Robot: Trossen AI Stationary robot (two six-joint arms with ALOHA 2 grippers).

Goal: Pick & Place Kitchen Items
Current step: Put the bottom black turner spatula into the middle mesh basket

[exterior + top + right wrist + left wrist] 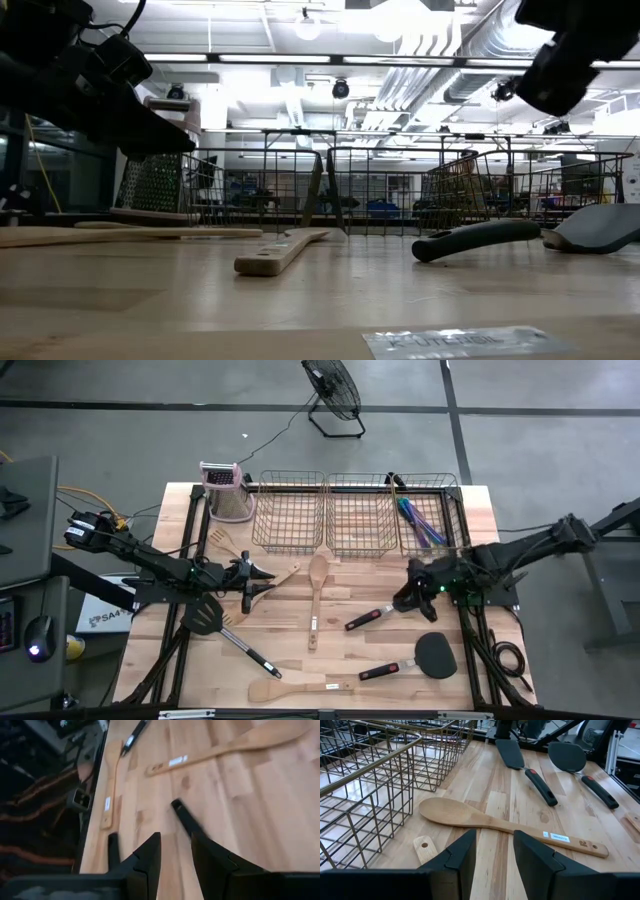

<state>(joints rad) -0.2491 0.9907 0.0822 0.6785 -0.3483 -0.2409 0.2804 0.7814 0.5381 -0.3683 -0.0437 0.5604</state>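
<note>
Left tool parted and empty, low over the worktop, with a wooden spoon lying just ahead of its tips. Right tool likewise parted, empty, above a black spatula handle. Iridescent cutlery in the basket behind it.

A metal grater with a pink top stands at the table's far left corner, just beside a row of three wire baskets along the far edge. On the grey floor beyond the table sits a black fan, its cable trailing toward the table. A white label lies on the wood near the low camera.
</note>
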